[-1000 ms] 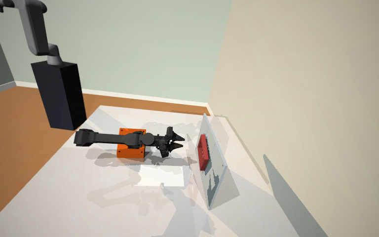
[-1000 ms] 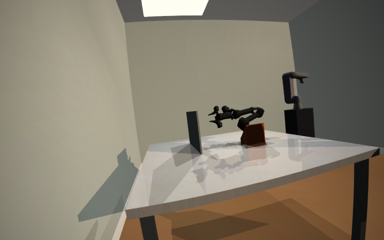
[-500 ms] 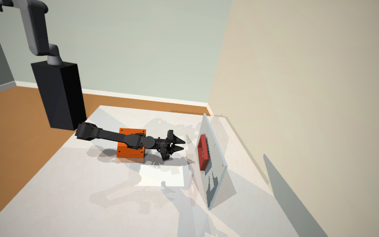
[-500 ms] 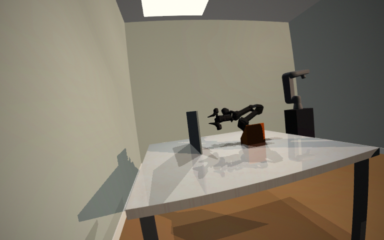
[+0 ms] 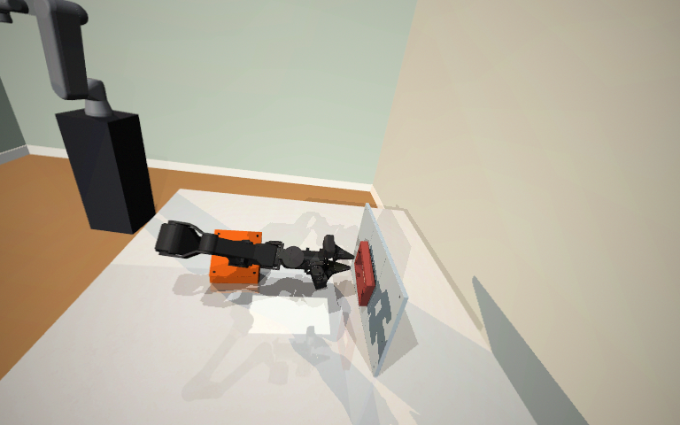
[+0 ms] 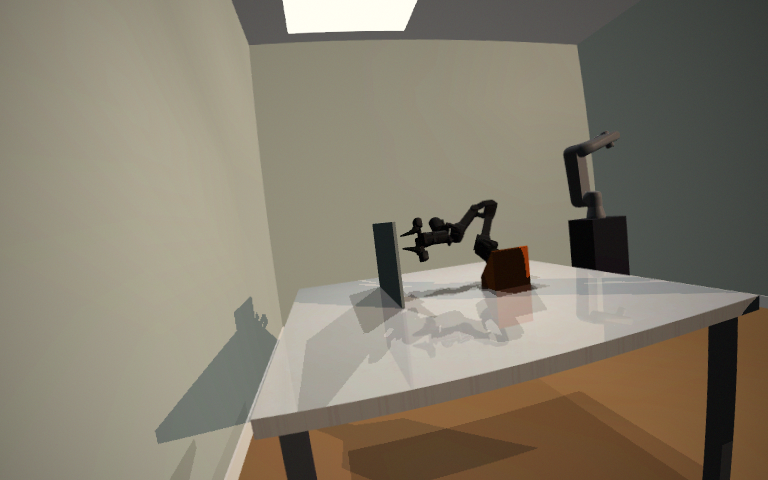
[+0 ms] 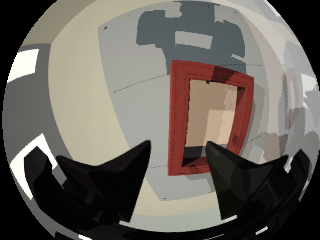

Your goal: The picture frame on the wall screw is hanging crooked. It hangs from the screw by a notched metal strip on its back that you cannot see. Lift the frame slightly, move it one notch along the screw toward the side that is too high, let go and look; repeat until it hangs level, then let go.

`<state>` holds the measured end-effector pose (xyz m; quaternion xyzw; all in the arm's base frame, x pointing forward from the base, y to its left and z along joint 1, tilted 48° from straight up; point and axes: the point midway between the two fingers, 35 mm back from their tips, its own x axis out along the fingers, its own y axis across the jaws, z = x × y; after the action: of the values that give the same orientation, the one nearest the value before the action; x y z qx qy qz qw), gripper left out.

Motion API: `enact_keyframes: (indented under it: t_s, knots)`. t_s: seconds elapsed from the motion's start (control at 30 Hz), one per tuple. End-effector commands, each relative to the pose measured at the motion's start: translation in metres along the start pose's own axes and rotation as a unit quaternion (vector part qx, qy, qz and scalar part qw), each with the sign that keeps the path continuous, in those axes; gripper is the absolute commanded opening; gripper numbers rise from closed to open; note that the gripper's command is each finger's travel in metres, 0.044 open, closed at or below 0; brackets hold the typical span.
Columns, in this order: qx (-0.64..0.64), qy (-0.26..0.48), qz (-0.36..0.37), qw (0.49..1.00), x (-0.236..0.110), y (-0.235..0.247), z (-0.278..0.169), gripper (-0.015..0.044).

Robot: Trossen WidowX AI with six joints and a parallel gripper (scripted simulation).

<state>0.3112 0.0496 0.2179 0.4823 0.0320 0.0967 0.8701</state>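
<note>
A red picture frame [image 5: 364, 273] [image 7: 179, 114] hangs on an upright grey wall panel [image 5: 383, 240] [image 6: 387, 260] [image 7: 134, 60] that stands on the table. In the wrist view the frame sits crooked against the panel's lines, its left side higher. My gripper [image 5: 351, 262] [image 6: 403, 241] [image 7: 179, 146] is open and empty. It points straight at the frame's face, a short gap away, with the fingers apart from the frame. In the exterior view the panel shows edge-on from the back and hides the frame. The screw and the notched strip are hidden.
The arm's orange base block [image 5: 235, 260] [image 6: 506, 268] sits on the white table [image 5: 125, 351] [image 6: 453, 350]. A black pedestal with a grey arm [image 5: 107, 170] [image 6: 599, 243] stands beside the table. The room wall [image 5: 526, 150] runs close behind the panel.
</note>
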Motion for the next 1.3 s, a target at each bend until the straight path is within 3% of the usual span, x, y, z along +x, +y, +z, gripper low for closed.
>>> enact_keyframes:
  t_s: [0.0,0.53,1.27]
  knots:
    - [0.002,-0.002,0.002,1.0,0.013,-0.001,-0.002,0.026]
    - [0.002,-0.002,0.002,1.0,0.016,-0.001,-0.001,0.026]
    - [0.002,-0.002,0.003,1.0,0.051,-0.001,-0.001,0.026]
